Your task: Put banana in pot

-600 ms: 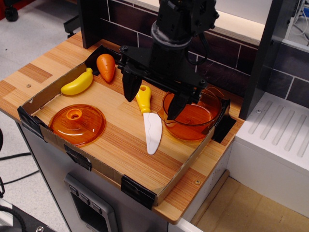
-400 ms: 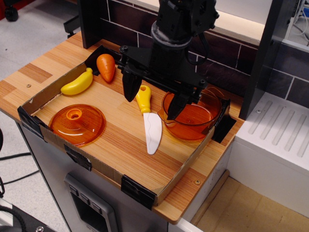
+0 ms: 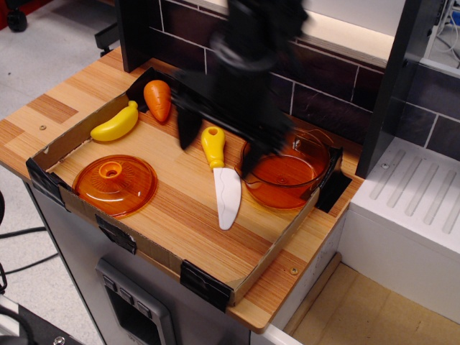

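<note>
The yellow banana (image 3: 115,123) lies at the far left of the cardboard tray (image 3: 144,241), beside the left wall. The transparent orange pot (image 3: 291,172) stands at the tray's right end with nothing in it. My gripper (image 3: 219,144) is blurred by motion and hangs open above the tray's middle, one finger (image 3: 188,123) left of the knife handle and the other at the pot's left rim. It holds nothing and is well right of the banana.
An orange toy carrot (image 3: 158,99) lies just behind the banana. The orange domed lid (image 3: 115,185) lies at the tray's front left. A toy knife (image 3: 223,180) with yellow handle lies in the middle. A dark tiled wall runs behind.
The arm and gripper have started moving, shifting slightly left, and now show as motion blur. The banana, pot and other objects have not moved.
</note>
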{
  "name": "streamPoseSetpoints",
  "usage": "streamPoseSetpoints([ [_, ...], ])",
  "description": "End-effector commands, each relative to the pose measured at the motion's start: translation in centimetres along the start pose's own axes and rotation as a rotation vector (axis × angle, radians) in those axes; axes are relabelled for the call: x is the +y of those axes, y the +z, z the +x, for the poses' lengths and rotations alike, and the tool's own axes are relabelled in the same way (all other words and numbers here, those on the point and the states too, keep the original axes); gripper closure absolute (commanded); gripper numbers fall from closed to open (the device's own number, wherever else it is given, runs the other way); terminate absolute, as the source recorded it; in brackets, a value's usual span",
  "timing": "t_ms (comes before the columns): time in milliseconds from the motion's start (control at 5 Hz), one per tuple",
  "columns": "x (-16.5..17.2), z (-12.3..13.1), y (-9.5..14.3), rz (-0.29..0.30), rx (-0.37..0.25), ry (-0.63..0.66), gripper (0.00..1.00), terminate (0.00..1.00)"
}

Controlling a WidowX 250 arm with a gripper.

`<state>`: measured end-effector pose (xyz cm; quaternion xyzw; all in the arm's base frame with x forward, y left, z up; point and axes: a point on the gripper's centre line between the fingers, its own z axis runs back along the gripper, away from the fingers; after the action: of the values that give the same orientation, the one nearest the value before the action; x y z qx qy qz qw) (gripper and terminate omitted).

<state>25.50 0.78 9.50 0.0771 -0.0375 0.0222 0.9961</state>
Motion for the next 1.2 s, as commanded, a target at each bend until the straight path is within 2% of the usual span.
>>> streamPoseSetpoints([
  [0, 6.3, 2.8, 1.0, -0.042, -0.069, -0.098, 0.00, 0.00],
  [200, 8.9, 4.4, -0.6, -0.039, -0.038, -0.097, 0.00, 0.00],
  [400, 10.1, 5.5, -3.2, -0.028, -0.006, -0.109, 0.00, 0.00],
  [800, 10.9, 6.7, -6.9, 0.024, 0.023, -0.119, 0.00, 0.00],
  [1000, 11.1, 6.9, -7.8, 0.041, 0.035, -0.118, 0.00, 0.00],
])
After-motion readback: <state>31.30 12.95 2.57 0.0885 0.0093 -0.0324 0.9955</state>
